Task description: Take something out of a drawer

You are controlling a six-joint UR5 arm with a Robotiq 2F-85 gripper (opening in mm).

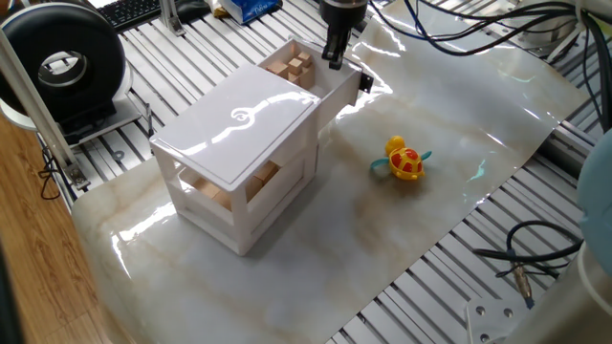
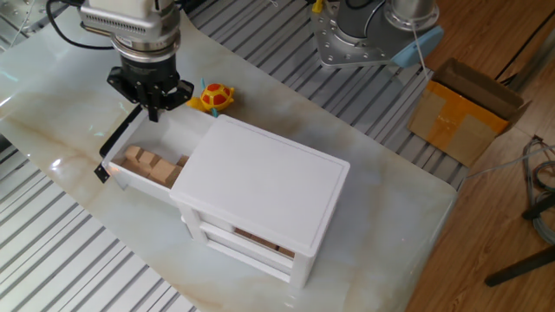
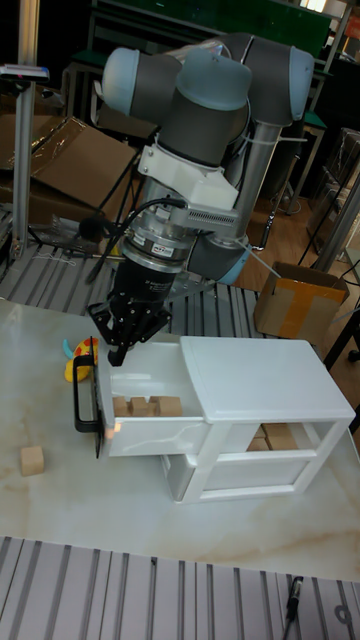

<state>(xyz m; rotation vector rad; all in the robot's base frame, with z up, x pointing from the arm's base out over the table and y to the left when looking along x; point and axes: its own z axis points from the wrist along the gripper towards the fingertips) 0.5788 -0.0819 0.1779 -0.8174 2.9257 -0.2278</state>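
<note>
Drawer (image 2: 139, 160), upper tier of white cabinet (image 2: 260, 195): stands pulled well out to the left in the other fixed view, black bar handle (image 2: 113, 147) leading, so its contents are reachable from above. Cubes of light wood (image 2: 146, 163): several, lying in a loose cluster inside the drawer toward the cabinet side; the one to be removed is among them, not yet lifted. Loose cube (image 3: 32, 460): alone on the worktop (image 2: 364, 199), apart from the handle end. Tool (image 2: 150, 111): pointing straight down at the drawer's far front corner, tips level with or just inside the rim beside the handle, likely having served as the pulling contact. Jaws appear drawn together with nothing visible between them. Turtle toy (image 2: 216, 97): on the worktop just beyond the drawer, untouched.
</note>
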